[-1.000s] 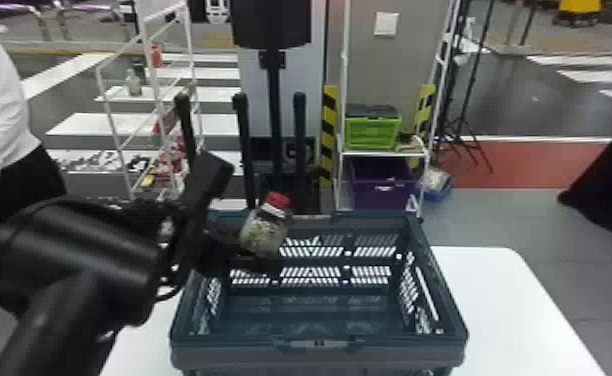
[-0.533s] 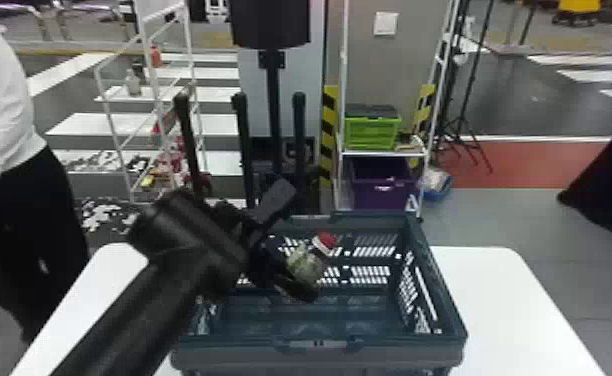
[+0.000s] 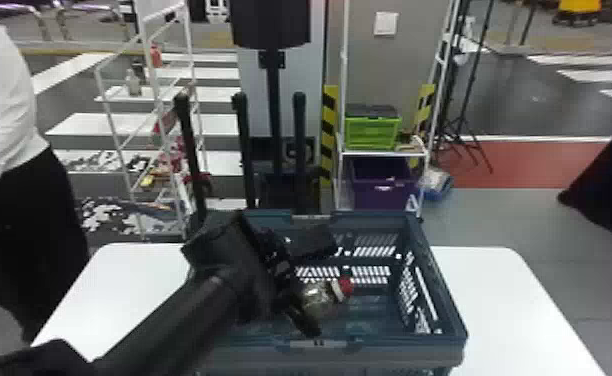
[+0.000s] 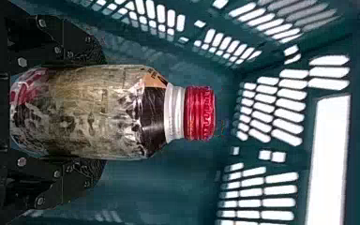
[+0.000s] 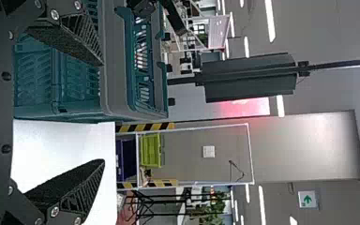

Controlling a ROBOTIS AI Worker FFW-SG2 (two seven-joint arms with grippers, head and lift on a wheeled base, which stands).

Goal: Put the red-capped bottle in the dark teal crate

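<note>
Gripping red-capped bottle (image 4: 98, 112) in left gripper (image 4: 104, 111), nearer arm, within dark teal crate's (image 3: 385, 348) walls; lying lengthwise along fingers, cap-first away from palm. Likely needs no further lowering before release. Holding right gripper (image 5: 103, 112) spread outside.

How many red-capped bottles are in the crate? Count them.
1: the red-capped bottle, inside the dark teal crate, in the left gripper. More may be hidden behind the left arm.
</note>
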